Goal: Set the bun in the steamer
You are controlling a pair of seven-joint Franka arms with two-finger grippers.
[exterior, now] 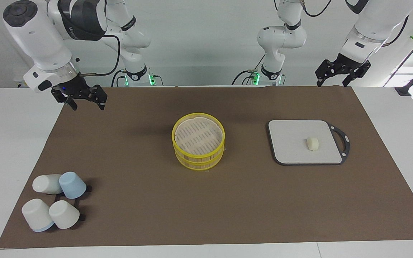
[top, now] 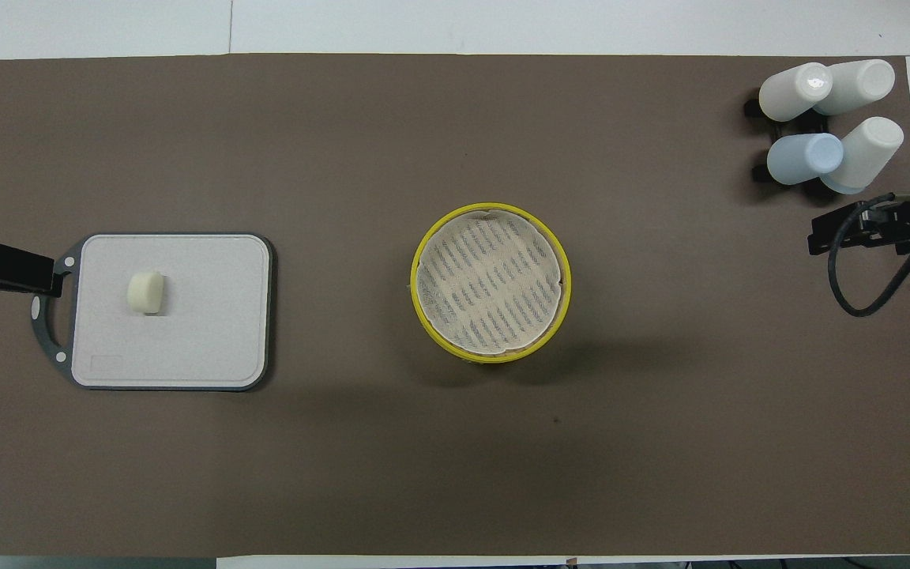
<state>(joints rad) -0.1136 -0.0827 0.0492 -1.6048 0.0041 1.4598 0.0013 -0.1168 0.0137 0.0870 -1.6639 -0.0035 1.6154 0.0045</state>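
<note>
Nothing is done yet in the facing view: we see the bun [exterior: 312, 143] on the grey board [exterior: 305, 141] at centre right, the steamer [exterior: 198, 146] mid-frame with its lid off, and left gripper [exterior: 337, 79] upper right and right gripper [exterior: 83, 100] upper left both spread and empty. From overhead, the bun [top: 146, 292] sits centre left with everything left to do, and we get only slivers of the grippers at the frame edges.

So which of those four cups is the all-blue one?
The blue cup, the one of the four nearest the steamer. The other three cups are white; one has a blue rim.
</note>
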